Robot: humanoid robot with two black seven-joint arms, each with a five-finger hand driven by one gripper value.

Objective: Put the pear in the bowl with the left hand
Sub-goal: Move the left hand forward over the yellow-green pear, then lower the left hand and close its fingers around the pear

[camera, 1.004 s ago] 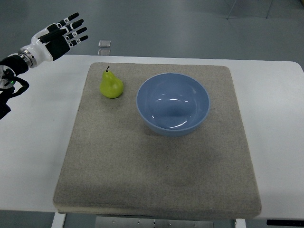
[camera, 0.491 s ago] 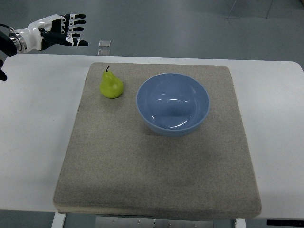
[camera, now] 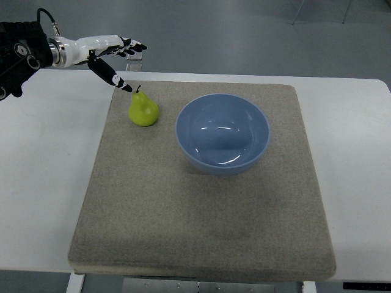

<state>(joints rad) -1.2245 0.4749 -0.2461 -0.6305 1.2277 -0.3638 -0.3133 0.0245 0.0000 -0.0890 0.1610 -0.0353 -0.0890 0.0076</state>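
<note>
Lying flat across a white table [camera: 43, 177], a grey mat [camera: 201, 207] carries both task items. Blue bowl [camera: 223, 133] sits just right of mat centre, hollow bare. Green pear [camera: 143, 110] stands upright on the mat, left of the bowl, near it without touching. Left hand [camera: 109, 54] hovers beyond the mat's far-left corner, fingers [camera: 129, 45] spread and holding nothing; thumb tip points down close by the pear's stem, contact not discernible.
</note>
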